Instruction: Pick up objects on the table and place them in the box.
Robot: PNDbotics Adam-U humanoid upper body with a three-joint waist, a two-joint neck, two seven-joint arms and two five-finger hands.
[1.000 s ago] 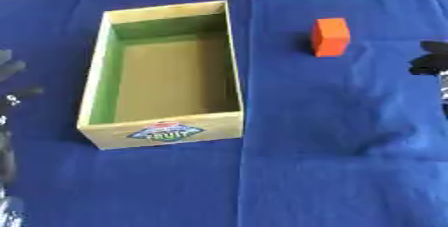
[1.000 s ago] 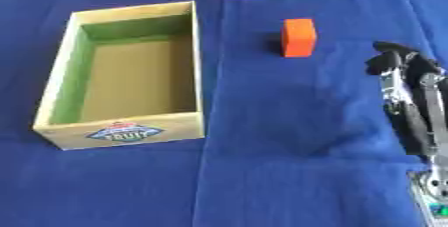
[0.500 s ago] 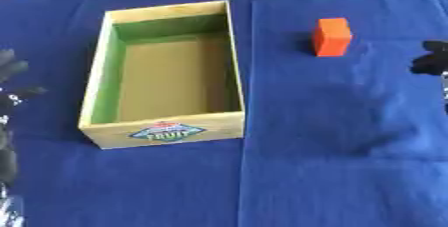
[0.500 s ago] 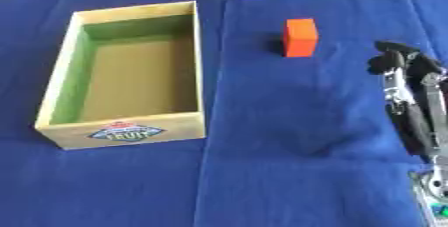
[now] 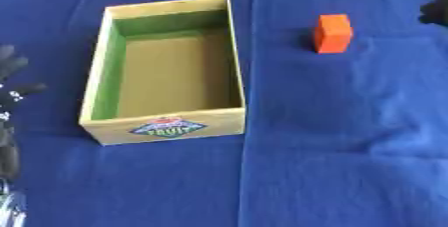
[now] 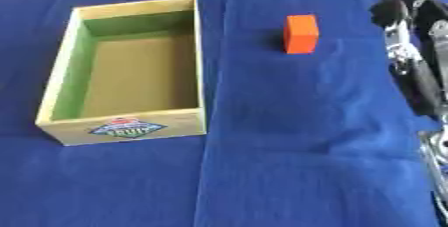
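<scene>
Right robot hand now further toward the desk's far right edge than a second ago, fingers relaxed, empty, near the orange block. Box at left-centre, empty. Left robot hand idle, open. Approach phase; grasp not yet begun.

- You have one open box, wooden with green inner walls, and nothing inside it.
- You have one orange block on the table.
- You have one blue cloth covering the table.
- You have two robot hands in view: left hand, right hand.
</scene>
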